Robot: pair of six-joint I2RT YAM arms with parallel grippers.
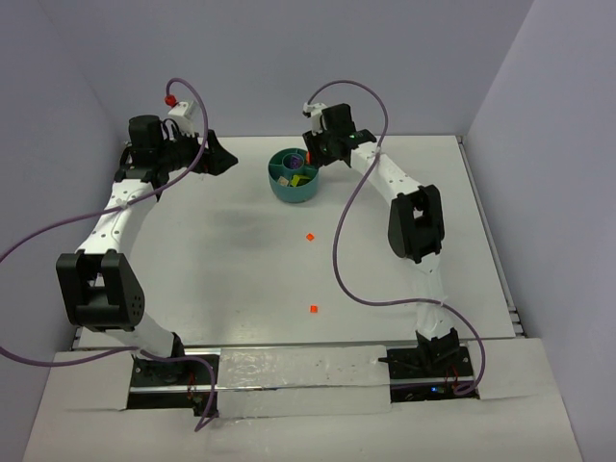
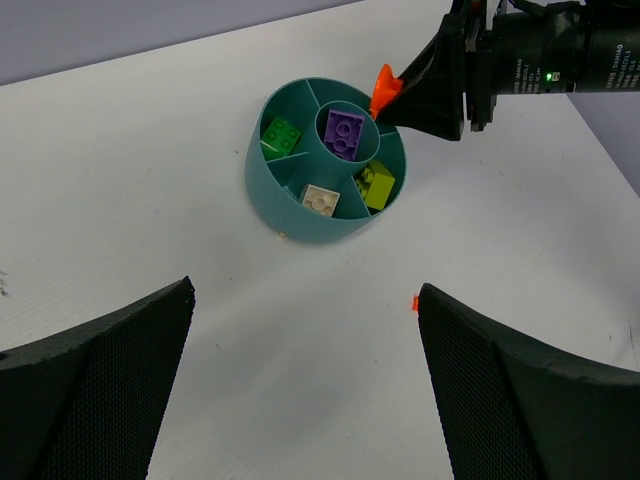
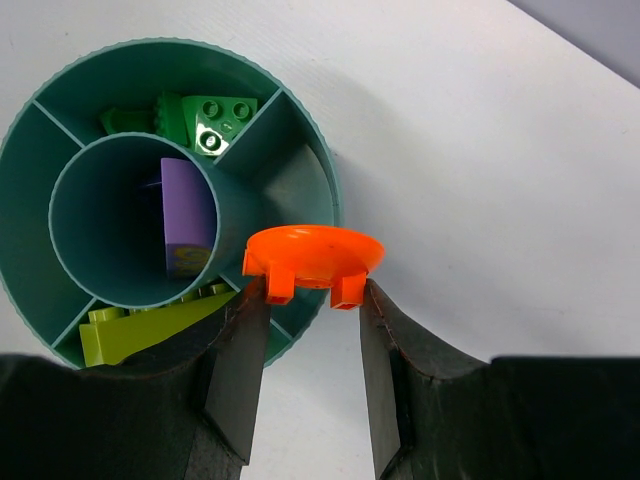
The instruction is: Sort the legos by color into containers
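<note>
The teal bowl (image 1: 294,196) stands at the back middle of the table. In the left wrist view its wall (image 2: 300,215) shows, with a purple brick (image 2: 345,132) in the hub, a green brick (image 2: 282,136), a lime brick (image 2: 375,185) and a cream brick (image 2: 322,200) in separate wedges. My right gripper (image 3: 308,295) is shut on an orange dish-shaped lego (image 3: 313,250) and holds it over the bowl's rim (image 3: 150,47), above an empty wedge. My left gripper (image 2: 305,288) is open and empty, hovering left of the bowl.
Two small orange bits lie loose on the table, one mid-table (image 1: 310,236) and one nearer the arms (image 1: 314,308). The mid-table one shows by my left gripper's right finger (image 2: 414,302). Walls close the table at the back and sides.
</note>
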